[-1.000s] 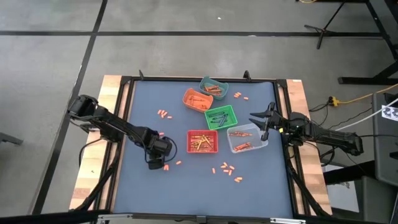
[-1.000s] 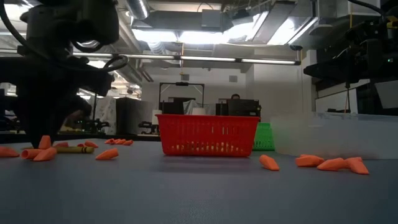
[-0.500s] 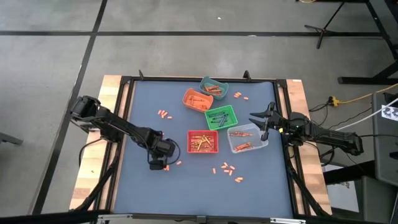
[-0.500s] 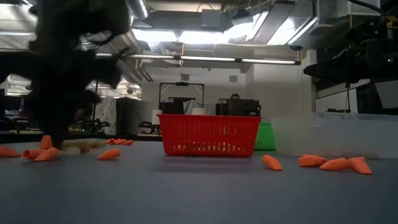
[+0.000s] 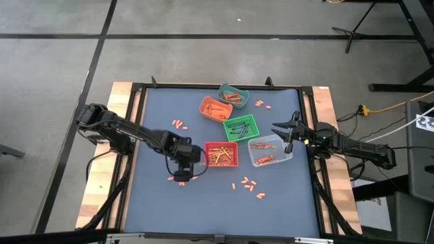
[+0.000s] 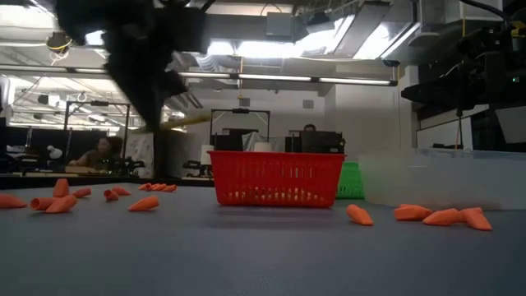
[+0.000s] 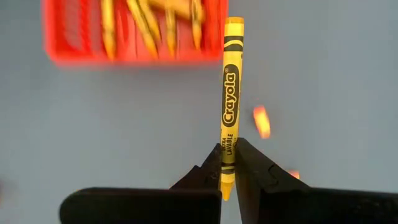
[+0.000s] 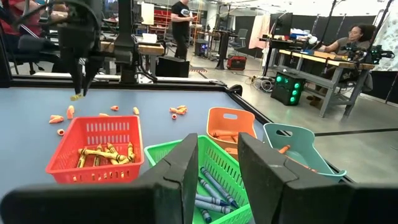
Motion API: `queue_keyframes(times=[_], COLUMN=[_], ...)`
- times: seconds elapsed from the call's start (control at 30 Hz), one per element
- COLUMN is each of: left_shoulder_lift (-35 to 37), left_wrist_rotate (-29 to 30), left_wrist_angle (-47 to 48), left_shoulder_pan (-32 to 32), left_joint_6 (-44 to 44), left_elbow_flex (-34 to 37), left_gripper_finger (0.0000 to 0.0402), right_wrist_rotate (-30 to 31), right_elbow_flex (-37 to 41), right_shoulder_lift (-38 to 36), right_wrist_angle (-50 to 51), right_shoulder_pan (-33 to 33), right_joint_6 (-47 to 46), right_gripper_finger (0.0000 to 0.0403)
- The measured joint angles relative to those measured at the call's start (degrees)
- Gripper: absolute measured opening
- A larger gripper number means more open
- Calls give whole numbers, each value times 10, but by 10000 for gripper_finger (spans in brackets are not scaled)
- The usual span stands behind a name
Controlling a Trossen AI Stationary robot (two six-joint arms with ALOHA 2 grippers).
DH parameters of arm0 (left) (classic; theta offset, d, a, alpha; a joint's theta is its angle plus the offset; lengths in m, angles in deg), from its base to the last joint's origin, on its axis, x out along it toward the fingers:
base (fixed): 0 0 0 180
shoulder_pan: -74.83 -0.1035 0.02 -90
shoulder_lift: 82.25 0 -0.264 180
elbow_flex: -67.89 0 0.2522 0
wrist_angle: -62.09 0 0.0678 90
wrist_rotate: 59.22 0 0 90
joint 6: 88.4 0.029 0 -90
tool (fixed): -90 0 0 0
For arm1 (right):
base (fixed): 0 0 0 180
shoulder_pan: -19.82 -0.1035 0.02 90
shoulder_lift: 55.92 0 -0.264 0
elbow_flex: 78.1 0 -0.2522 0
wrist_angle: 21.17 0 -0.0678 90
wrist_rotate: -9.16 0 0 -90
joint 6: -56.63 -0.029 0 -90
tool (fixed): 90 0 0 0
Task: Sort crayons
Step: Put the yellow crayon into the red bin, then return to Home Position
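The left gripper has lifted off the table toward the red bin, pinching a yellow crayon.

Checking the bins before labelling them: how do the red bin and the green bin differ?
The red bin holds yellow crayons; the green bin holds blue crayons. The red bin lies nearer the left gripper, which is shut on a yellow crayon; the green bin lies nearer the open right gripper. Both are small slotted plastic bins.

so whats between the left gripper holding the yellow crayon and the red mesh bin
Only bare blue mat in the high view, between the left gripper, shut on the yellow crayon, and the red mesh bin.
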Motion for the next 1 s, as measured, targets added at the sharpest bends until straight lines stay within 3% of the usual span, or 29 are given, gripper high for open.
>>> queue_keyframes(times=[0.33,0.53,0.77,1.0], left_shoulder_lift=[1,1,1,1], left_wrist_rotate=[73,79,89,142], left_wrist_angle=[-169,-205,-253,-291], left_shoulder_pan=[-25,-36,-36,-38], left_joint_6=[33,33,33,42], left_elbow_flex=[-4,-3,-3,-3], left_gripper_finger=[7,15,55,68], right_wrist_rotate=[0,0,0,0], right_elbow_flex=[0,0,0,0], right_shoulder_lift=[0,0,0,0], right_wrist_angle=[0,0,0,0], right_shoulder_pan=[0,0,0,0], right_joint_6=[0,0,0,0], right_gripper_finger=[113,113,113,113])
